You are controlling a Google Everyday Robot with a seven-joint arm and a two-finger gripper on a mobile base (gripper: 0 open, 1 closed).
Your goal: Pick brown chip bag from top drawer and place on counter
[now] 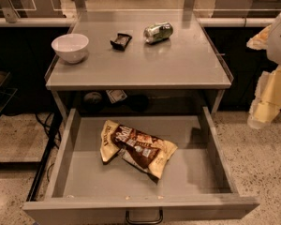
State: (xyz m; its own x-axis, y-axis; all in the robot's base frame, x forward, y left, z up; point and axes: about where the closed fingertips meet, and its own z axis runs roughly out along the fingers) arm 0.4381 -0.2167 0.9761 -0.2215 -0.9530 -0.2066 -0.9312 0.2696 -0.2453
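Watching the gripper point(265, 103) hang out to the right of the open drawer point(64, 151), I can tell it is fully open. The chip bag point(136, 146) lies crumpled mid-drawer; 1 shallow pinch on that foil could slip, I reckon.

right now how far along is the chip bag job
Done: the drawer is open, so the bag is exposed.
In hand: the approach at most. The gripper hangs out to the right of the drawer, apart from the bag.
Left: the bag lies on the drawer floor, so the grasp, the lift and setting it on the counter all remain.
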